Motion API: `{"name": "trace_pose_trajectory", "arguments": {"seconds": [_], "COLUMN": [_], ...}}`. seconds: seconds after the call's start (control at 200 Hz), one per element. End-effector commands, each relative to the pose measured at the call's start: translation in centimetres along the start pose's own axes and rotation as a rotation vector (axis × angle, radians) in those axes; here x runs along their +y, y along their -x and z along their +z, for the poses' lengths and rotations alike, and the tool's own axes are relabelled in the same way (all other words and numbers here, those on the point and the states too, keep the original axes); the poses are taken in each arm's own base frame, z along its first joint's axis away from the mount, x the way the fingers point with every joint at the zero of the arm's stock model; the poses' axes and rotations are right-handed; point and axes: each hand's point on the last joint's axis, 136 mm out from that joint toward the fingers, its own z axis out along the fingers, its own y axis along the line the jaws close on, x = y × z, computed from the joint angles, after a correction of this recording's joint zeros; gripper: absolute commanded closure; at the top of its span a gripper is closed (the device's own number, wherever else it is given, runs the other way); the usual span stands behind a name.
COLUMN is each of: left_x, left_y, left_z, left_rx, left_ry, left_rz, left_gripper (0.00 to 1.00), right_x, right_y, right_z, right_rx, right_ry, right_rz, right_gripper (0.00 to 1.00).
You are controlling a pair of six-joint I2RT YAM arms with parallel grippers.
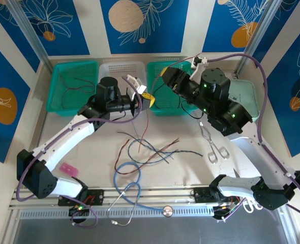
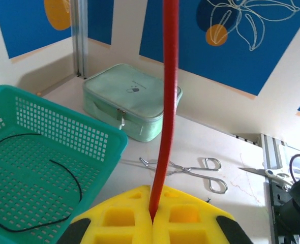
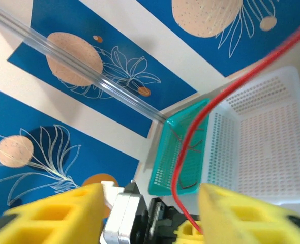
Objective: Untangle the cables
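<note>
Seen from above, the left gripper (image 1: 148, 96) and right gripper (image 1: 165, 72) hang close together by the baskets (image 1: 73, 84), with loose cables (image 1: 150, 149) sprawled on the table (image 1: 241, 170) below. At the left wrist, the yellow fingers (image 2: 190, 218) are clenched on a red cable (image 2: 168, 101) that rises straight up. At the right wrist, the fingers (image 3: 241, 213) stand parted, the red cable (image 3: 183, 152) curving free between them in front of a white basket (image 3: 262, 137).
</note>
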Motion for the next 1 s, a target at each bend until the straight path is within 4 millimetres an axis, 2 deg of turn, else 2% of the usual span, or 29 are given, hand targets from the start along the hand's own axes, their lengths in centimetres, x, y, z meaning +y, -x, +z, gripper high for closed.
{"name": "trace_pose_trajectory", "arguments": {"seconds": [0.0,0.16,0.385,0.58,0.69,0.76,0.855,0.995], "left_x": [1.5,5.1,12.1,17.1,20.5,22.9,26.8,30.9], "left_y": [2.9,5.0,8.5,12.3,13.9,14.2,13.6,12.7], "left_z": [-2.0,-5.3,-12.5,-17.5,-20.3,-22.3,-24.9,-25.9], "left_rx": [-0.046,-0.097,-0.168,-0.204,-0.236,-0.227,-0.220,-0.191], "left_ry": [0.115,0.324,0.586,0.808,0.922,1.033,1.199,1.307], "left_rz": [0.001,0.045,0.058,0.221,0.254,0.316,0.325,0.373], "left_gripper": [1.00,1.00,1.00,1.00,1.00,1.00,1.00,1.00], "right_x": [0.2,-0.4,-1.6,-2.6,-2.9,-3.1,-3.2,-3.4], "right_y": [1.4,2.4,3.2,3.2,3.2,3.2,3.5,4.0], "right_z": [-1.5,-3.1,-5.0,-6.0,-6.4,-6.7,-7.2,-8.0], "right_rx": [-0.063,-0.110,-0.156,-0.166,-0.169,-0.173,-0.184,-0.206], "right_ry": [0.014,-0.009,-0.042,-0.065,-0.073,-0.080,-0.092,-0.111], "right_rz": [-0.022,-0.036,-0.033,-0.030,-0.030,-0.032,-0.038,-0.064], "right_gripper": [0.34,0.32,0.33,0.34,0.34,0.34,0.34,0.35]}}
